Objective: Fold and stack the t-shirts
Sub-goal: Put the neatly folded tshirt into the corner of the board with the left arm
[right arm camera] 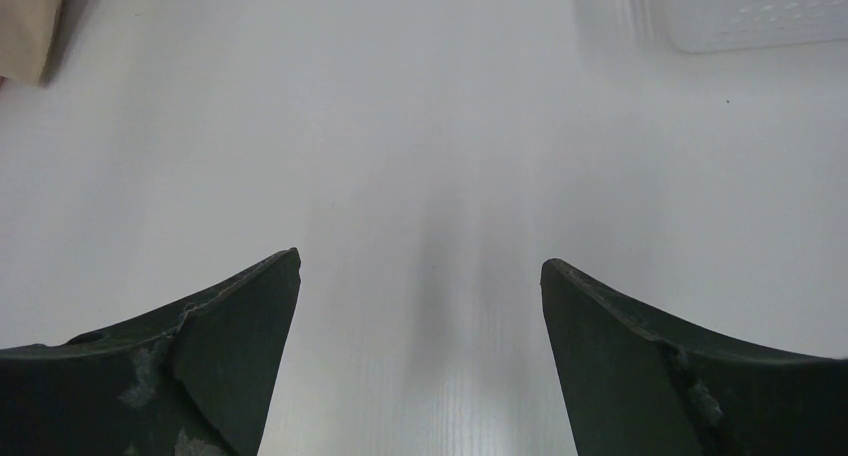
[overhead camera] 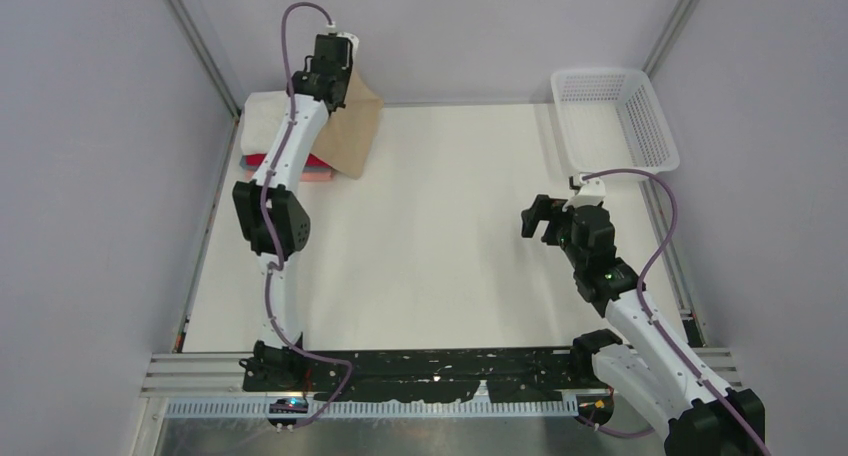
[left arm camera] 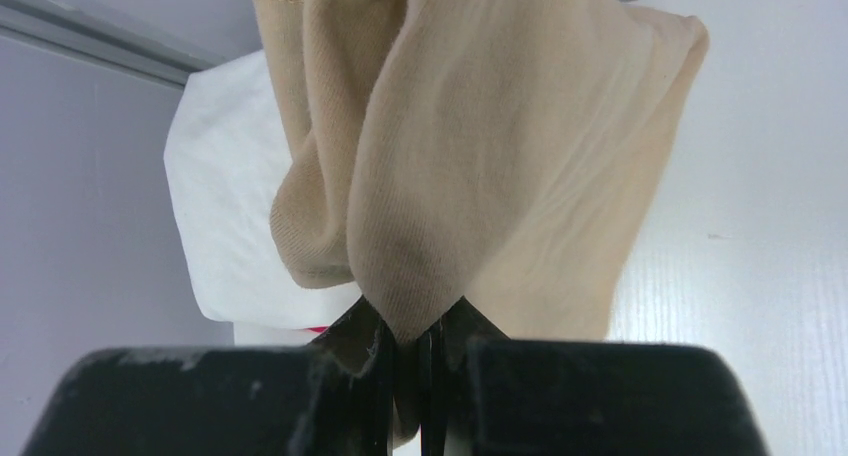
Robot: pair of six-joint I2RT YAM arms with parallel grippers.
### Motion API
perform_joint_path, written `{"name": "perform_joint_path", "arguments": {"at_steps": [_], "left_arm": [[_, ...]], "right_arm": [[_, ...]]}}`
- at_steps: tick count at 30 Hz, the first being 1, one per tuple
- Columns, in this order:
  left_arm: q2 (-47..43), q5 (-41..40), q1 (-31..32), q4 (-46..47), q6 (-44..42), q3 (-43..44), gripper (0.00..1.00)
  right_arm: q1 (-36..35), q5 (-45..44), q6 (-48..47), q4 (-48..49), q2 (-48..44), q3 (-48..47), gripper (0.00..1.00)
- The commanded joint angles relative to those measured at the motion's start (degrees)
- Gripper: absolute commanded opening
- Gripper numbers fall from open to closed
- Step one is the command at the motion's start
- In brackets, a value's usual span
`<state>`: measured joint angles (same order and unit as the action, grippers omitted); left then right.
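Left gripper (left arm camera: pixel 420 348) is pinching the tan t-shirt (left arm camera: pixel 480 156) at a bunched fold, jaws clamped on cloth; shirt is draping against the far-left stack, white folded t-shirt (left arm camera: pixel 225 206) topmost, salmon-pink one (overhead camera: pixel 320 175) beneath. Right gripper (right arm camera: pixel 420 264) is hovering spread wide, holding nothing, over the table (overhead camera: pixel 450 236). Step looks like stacking the tan shirt; next move is calling for a square lowering, then a release without dragging folds loose
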<state>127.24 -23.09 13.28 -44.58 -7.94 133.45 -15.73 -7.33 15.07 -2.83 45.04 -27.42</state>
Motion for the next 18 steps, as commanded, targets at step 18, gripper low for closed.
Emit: {"name": "perform_joint_path", "arguments": {"at_steps": [18], "left_arm": [[-13.0, 5.2, -2.5, 3.6, 1.1, 1.8, 0.00]], "right_arm": [[0.2, -4.8, -1.1, 3.6, -0.3, -0.3, 0.95]]}}
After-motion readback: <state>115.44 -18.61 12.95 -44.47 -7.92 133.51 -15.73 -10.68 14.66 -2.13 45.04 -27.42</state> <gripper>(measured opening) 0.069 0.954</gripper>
